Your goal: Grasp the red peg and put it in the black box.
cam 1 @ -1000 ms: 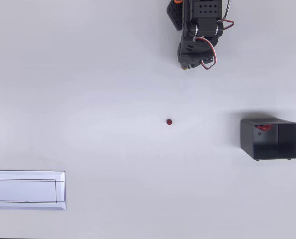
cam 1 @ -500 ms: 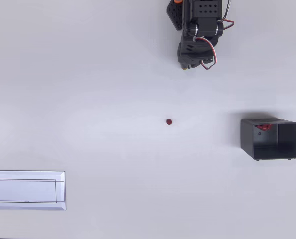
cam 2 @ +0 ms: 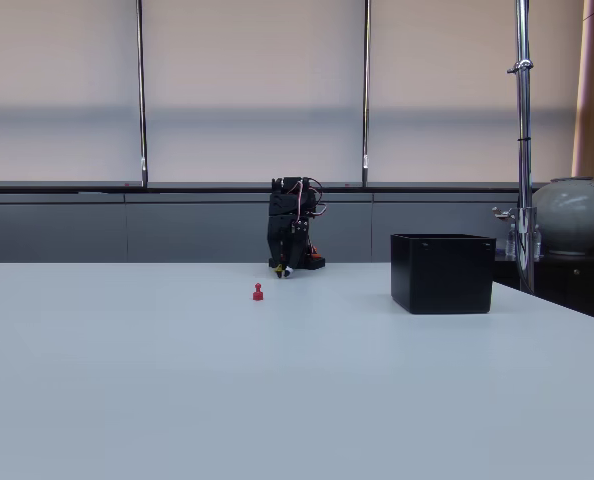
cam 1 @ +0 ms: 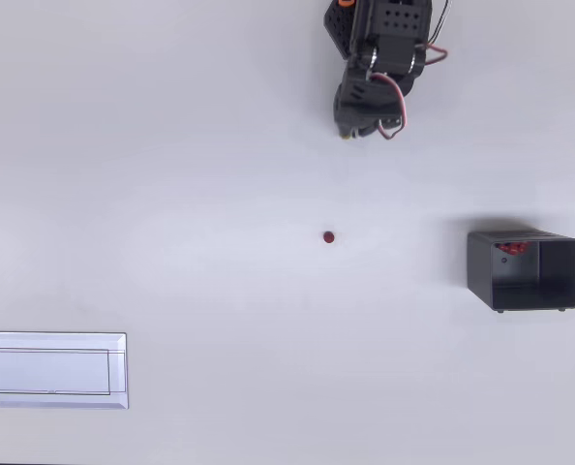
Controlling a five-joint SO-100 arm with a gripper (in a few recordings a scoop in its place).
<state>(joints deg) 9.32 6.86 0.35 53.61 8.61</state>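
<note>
Seen from overhead, the arm (cam 1: 375,68) has swung slightly left since a moment ago, its gripper (cam 1: 350,131) now nearer the line of the red peg (cam 1: 328,237). The peg stands alone mid-bench, well apart from the gripper and from the black box (cam 1: 523,270) at the right. Whether the jaws are spread cannot be told. The reach seems just begun.

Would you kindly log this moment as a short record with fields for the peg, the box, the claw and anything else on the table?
red peg: standing alone on the table, mid-scene, untouched
black box: right side in the overhead view, something red already inside
claw: near the arm's base, well away from the peg, holding nothing; jaw state unclear
white tray: lower left in the overhead view
task state: peg not yet grasped
</note>
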